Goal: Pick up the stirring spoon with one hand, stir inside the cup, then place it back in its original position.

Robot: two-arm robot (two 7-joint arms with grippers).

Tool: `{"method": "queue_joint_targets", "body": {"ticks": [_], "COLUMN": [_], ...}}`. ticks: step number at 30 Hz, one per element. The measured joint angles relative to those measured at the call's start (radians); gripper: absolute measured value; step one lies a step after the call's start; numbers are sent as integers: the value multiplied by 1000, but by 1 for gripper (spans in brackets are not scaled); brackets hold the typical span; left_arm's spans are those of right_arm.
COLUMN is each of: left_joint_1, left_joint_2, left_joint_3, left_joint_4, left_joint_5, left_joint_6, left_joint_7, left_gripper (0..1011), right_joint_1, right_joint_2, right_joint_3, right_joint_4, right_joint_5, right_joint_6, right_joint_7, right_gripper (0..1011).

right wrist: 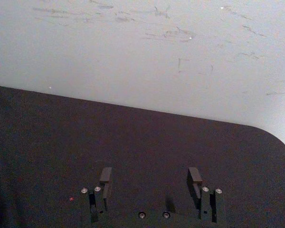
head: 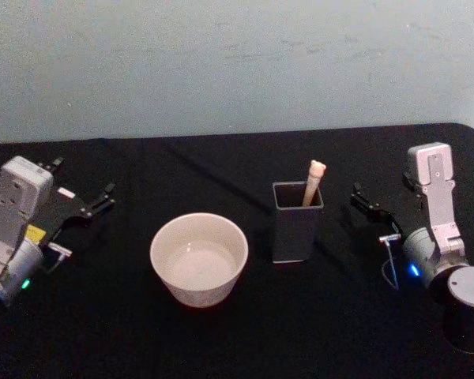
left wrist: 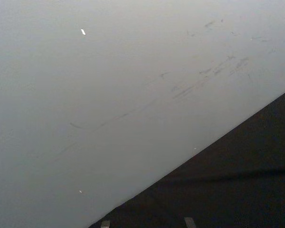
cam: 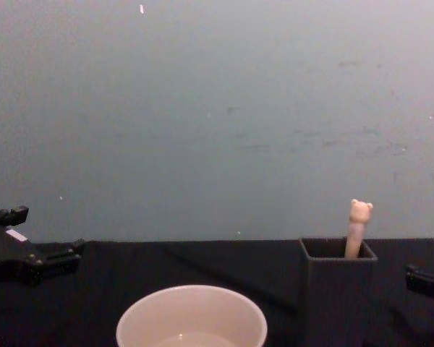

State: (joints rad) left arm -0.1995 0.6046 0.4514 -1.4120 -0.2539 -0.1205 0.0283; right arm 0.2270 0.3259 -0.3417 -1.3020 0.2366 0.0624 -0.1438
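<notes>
R black gripper (head: 371,207) w/ silver wrist & blue light sits near table's right edge, fingers (right wrist: 194,176) spread wide, holding nothing; L black gripper (head: 83,204) near left edge, also open & empty; cream bear-headed stirring spoon (head: 314,180) stands in dark grey square holder (head: 297,223) mid-table; wide cream-white round cup (head: 199,259) just beside holder, toward left edge; black table (head: 221,170).

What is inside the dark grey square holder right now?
The stirring spoon stands in the dark grey square holder, leaning on its rim, cream bear-headed handle poking out. Its metal stem and bowl are hidden by the holder's walls.
</notes>
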Motion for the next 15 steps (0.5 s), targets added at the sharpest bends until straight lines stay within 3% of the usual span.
{"method": "queue_joint_targets", "body": {"ticks": [15], "left_joint_1": [0], "left_joint_2": [0], "left_joint_3": [0], "left_joint_4": [0], "left_joint_5": [0], "left_joint_6": [0], "left_joint_7": [0], "left_gripper": [1001], "right_joint_1": [-2], "right_joint_2": [2], "right_joint_3": [-1], "right_joint_4": [-4], "right_joint_5": [0], "right_joint_6": [-3], "right_joint_7": [-2], "right_gripper": [1000]}}
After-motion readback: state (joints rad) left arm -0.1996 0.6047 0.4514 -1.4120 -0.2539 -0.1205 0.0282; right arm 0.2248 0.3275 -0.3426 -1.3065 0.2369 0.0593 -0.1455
